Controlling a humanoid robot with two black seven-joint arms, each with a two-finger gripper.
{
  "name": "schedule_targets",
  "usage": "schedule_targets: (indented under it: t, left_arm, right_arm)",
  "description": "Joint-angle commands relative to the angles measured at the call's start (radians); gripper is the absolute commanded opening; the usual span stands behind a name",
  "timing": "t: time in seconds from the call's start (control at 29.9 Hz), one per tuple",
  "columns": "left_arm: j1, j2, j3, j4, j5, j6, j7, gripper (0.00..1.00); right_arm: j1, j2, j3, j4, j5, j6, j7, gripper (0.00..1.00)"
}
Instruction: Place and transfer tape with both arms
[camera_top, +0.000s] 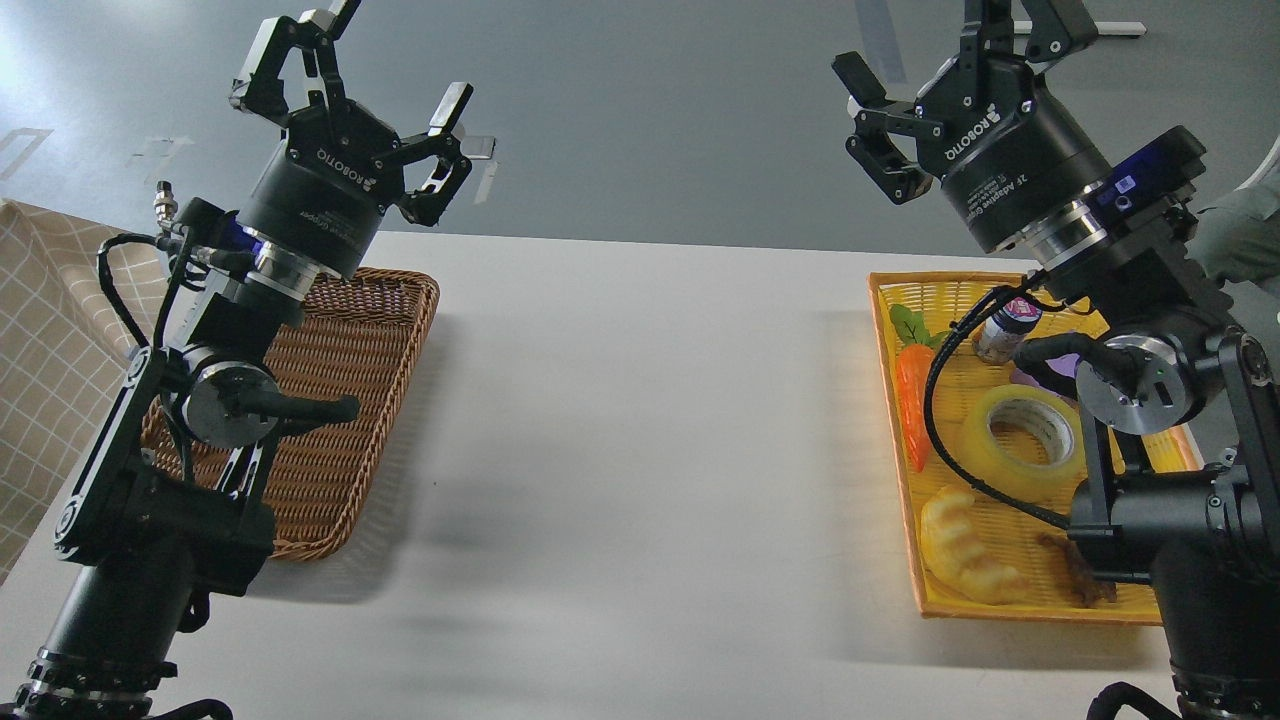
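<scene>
The tape, a translucent yellow roll with a grey-white core, lies flat in the yellow basket at the right, partly behind my right arm. My left gripper is open and empty, raised above the far end of the brown wicker basket. My right gripper is open and empty, raised above the far end of the yellow basket, well above the tape; its upper finger runs out of the top of the view.
The yellow basket also holds a toy carrot, a small bottle, a croissant-shaped bread toy and a brown item. A checked cloth lies at the left. The white table lies between the baskets.
</scene>
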Motion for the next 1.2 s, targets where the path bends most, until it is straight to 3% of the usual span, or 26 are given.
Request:
schedule_targets:
  t: [0.0, 0.17, 0.64, 1.17]
  left_arm:
    - [0.000, -0.001, 0.001, 0.002, 0.000, 0.007, -0.001, 0.98]
    - [0.000, -0.001, 0.001, 0.002, 0.000, 0.008, -0.001, 0.98]
    - [0.006, -0.001, -0.005, 0.002, 0.000, 0.004, -0.001, 0.98]
    - [0.012, -0.003, -0.005, -0.015, -0.008, -0.022, 0.001, 0.98]
  right_arm:
    - [-0.003, 0.000, 0.001, 0.003, 0.004, 0.012, 0.006, 1.00]
    - [-0.016, 0.000, 0.001, 0.008, 0.004, 0.055, 0.009, 1.00]
    - [-0.025, 0.000, 0.020, 0.017, 0.007, 0.082, 0.035, 1.00]
    - [-0.023, 0.000, 0.034, 0.012, 0.005, 0.082, 0.034, 1.00]
